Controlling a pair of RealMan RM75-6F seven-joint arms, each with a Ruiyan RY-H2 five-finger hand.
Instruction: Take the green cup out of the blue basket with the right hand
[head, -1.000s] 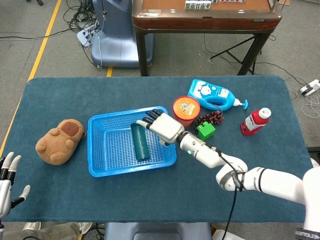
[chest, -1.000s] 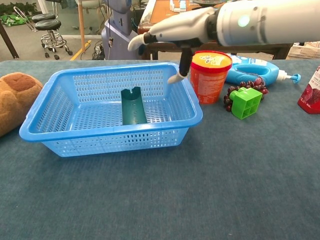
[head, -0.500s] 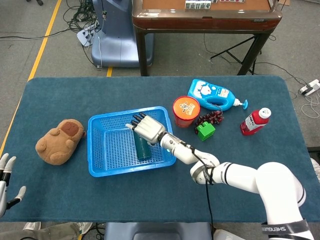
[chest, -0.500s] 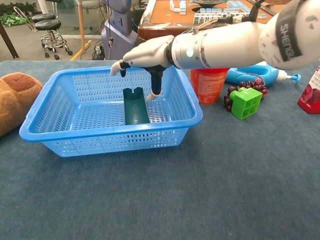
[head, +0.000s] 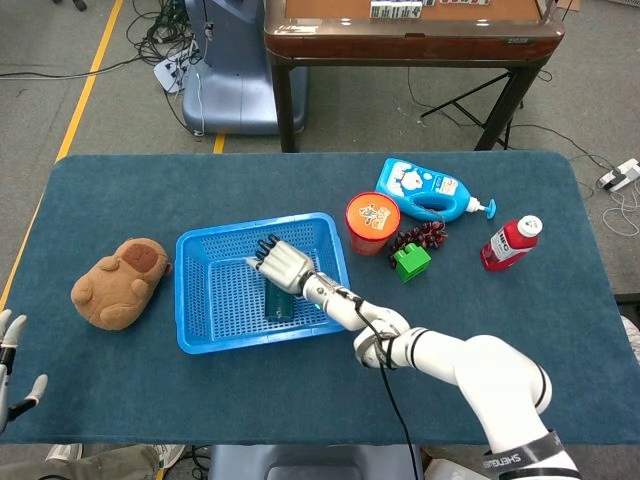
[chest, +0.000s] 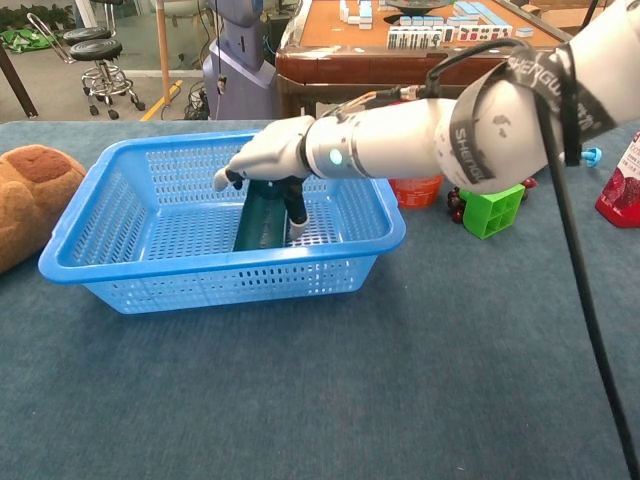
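My right hand (chest: 268, 160) is down inside the basket (head: 205, 335), right over the cup (head: 279, 303). Cup lies on its side on the basket floor, roughly center-right, long axis running 12-to-6 in the head view. So it's not out yet, not even lifted.

Hand state: fingers are spread and draped over the cup's top end, thumb (chest: 296, 212) hanging down at the cup's right flank in the chest view. Looks like I'm around it but not clamped; can't tell for sure if any pad is actually touching, as my hand hides the contact. I'd call it wide-ish, nothing held.

Progress, my read: reach is done, grasp is just starting. Left to do: close on the cup, lift it clear of the rim, carry it over the wall, set it on the table (head: 120, 190). Free cloth at 6 o'clock of the basket; the tub (head: 372, 221) and green block (head: 410, 262) crowd the 3 o'clock side.

Left hand (head: 8, 358) sits at the table's near-left edge, fingers apart, holding nothing.
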